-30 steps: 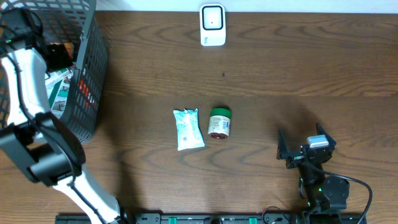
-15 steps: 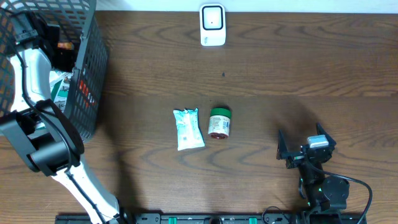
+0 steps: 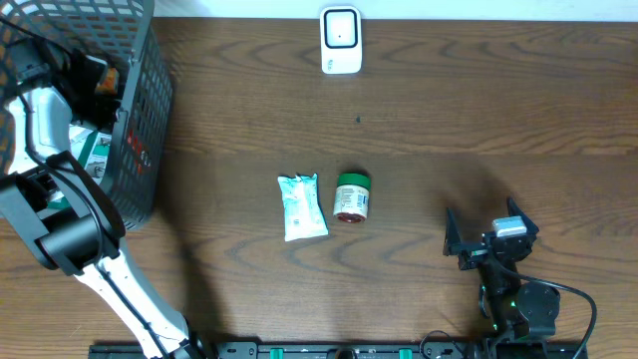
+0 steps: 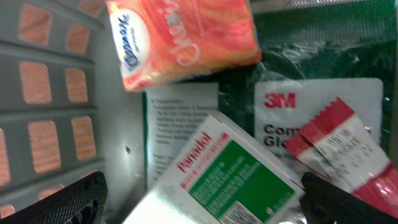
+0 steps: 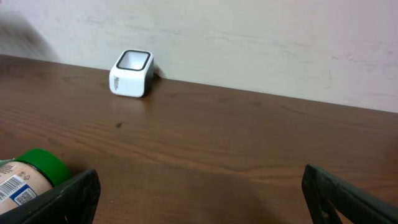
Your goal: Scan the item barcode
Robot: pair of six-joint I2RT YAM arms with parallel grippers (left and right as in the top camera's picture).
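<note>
Sideways, green-lidded jar (image 3: 351,196), barcode label (image 5: 15,186) visible

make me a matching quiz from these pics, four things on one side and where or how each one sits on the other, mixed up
Things:
1. scanner
2. jar
3. white pouch
4. orange packet

Places or states:
a. inside the basket
b. at the far edge of the table
c. mid-table, on its side, green lid
d. mid-table, lying flat just left of the jar

Right pairs: 1-b, 2-c, 3-d, 4-a
</note>
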